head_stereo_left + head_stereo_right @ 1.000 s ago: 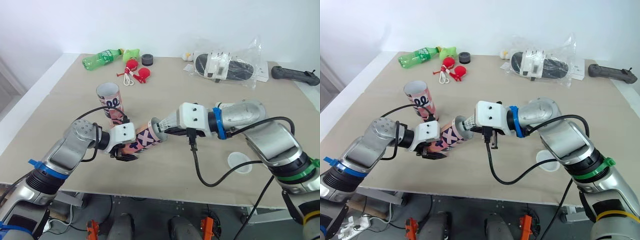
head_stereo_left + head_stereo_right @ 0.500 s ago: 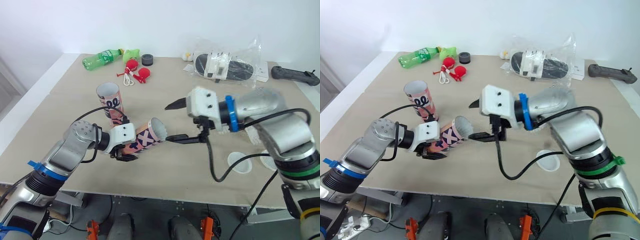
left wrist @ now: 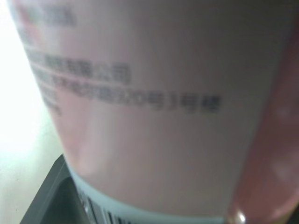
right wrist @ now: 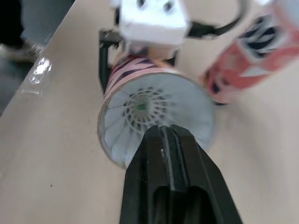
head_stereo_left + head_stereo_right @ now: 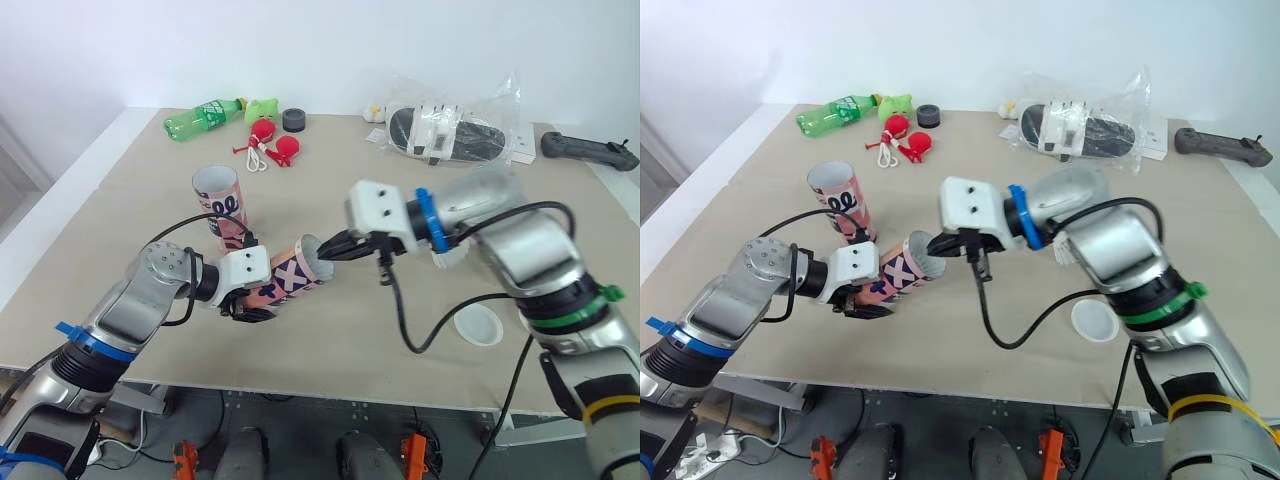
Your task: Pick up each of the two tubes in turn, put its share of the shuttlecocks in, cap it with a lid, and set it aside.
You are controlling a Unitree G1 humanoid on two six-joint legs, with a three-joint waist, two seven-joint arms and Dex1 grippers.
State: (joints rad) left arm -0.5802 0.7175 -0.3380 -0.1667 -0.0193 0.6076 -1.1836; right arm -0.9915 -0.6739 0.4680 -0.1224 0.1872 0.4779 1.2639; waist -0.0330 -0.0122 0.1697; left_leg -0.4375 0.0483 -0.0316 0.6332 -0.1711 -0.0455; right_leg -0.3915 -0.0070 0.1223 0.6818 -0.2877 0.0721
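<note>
1. While the left gripper [image 5: 250, 306] is clamped round its lower end, the tube [image 5: 290, 275] lies tilted, its open mouth raised toward the robot's right. It is pink with black stripes and lettering, and a white band rings its base in the left wrist view.
2. Seen down the mouth from the right wrist view, a white shuttlecock [image 4: 141, 106] sits deep inside the tube, feathers fanned against the wall.
3. A second tube [image 5: 222, 203], pink and open-topped, stands upright just behind the held one.
4. The table's [image 5: 340, 180] front edge runs close below the left gripper. Whether the tube's base touches the surface I cannot tell.
5. Bare tabletop spreads to the right as far as a round white lid [image 5: 478, 324], which lies flat near the front edge, well apart from both tubes.
6. A green bottle [image 5: 198, 119] and a plastic bag [image 5: 455, 130] sit along the far edge.
7. The right gripper [image 5: 332, 246] is at the tube's mouth. Its two black fingers [image 4: 163, 154] are pressed together, point straight into the opening and hold nothing.
</note>
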